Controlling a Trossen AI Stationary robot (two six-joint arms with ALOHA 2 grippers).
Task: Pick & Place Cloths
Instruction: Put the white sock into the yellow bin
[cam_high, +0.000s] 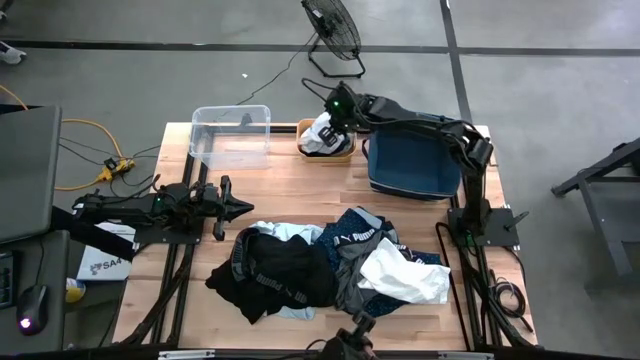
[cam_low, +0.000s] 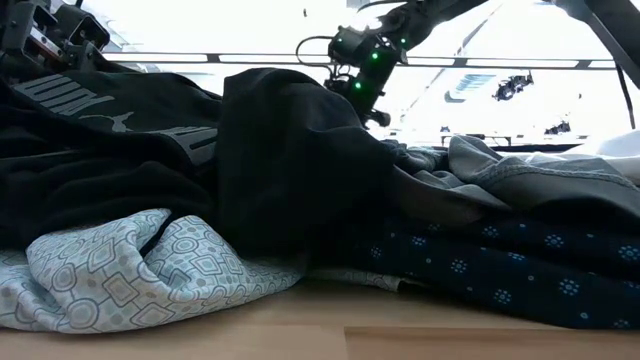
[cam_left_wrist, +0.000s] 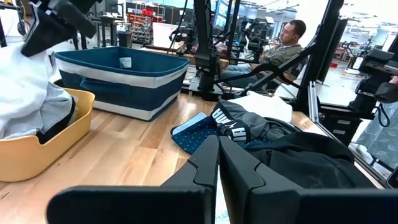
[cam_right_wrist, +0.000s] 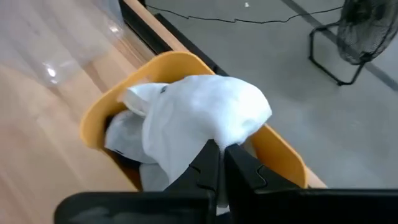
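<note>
Taking the orange bin (cam_high: 327, 139) at the far edge of the table (cam_high: 280, 190) as the landmark, the nearest thing to the camera side is the heap of cloths (cam_high: 330, 265), well short of that bin on the near half of the table. In the heap lie a black garment with white lettering (cam_high: 270, 275), a white piece (cam_high: 405, 278), a grey one (cam_high: 362, 252), a navy dotted one (cam_low: 480, 265) and a light blue patterned one (cam_low: 110, 265). All of these are not yet sorted, so most of the job looks left to do.

The left gripper (cam_high: 235, 208) waits between the heap and the orange bin, off to the clear bin's (cam_high: 232, 135) side, with its jaws pressed together on nothing.

At the orange bin itself, the right gripper (cam_right_wrist: 219, 163) hangs just above, jaws pinching a white cloth (cam_right_wrist: 199, 115) whose folds drape down into the bin; something dark shows underneath it. I judge this piece is at the point of being dropped in or just placed, with the release not yet made.

Beside the orange bin, on the side away from the clear one, the dark blue bin (cam_high: 412, 165) shows no cloth in it. Beyond the table, a person (cam_left_wrist: 283, 43) sits in the room.
</note>
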